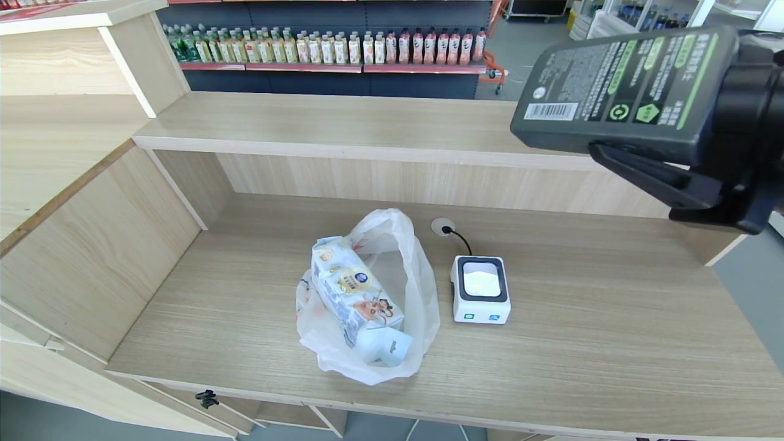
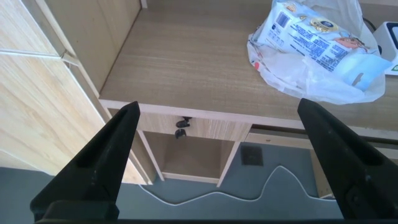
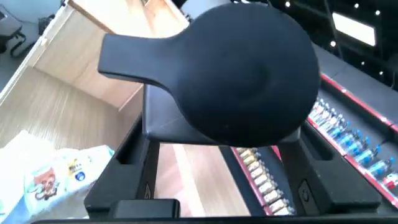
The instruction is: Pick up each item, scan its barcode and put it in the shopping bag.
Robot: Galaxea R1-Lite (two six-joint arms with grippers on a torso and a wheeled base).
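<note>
A dark flat container (image 1: 625, 92) with a barcode label hangs high at the upper right, above the counter's back ledge, with my right gripper (image 1: 661, 131) shut on it. Seen from the right wrist, its black rounded end (image 3: 242, 68) sits between the fingers (image 3: 130, 180). On the counter a white plastic shopping bag (image 1: 422, 294) lies open with a white printed package (image 1: 355, 294) inside it. The white scanner (image 1: 481, 288) stands just right of the bag. My left gripper (image 2: 217, 162) is open and holds nothing, out of the head view in front of the counter's front edge, away from the bag (image 2: 298, 78).
The wooden counter (image 1: 612, 343) has a side panel on the left and a raised ledge (image 1: 343, 122) behind. A cable runs from the scanner to a hole (image 1: 443, 226). Store shelves with bottles (image 1: 324, 46) stand far behind. A dark handle (image 2: 181, 129) sits under the counter.
</note>
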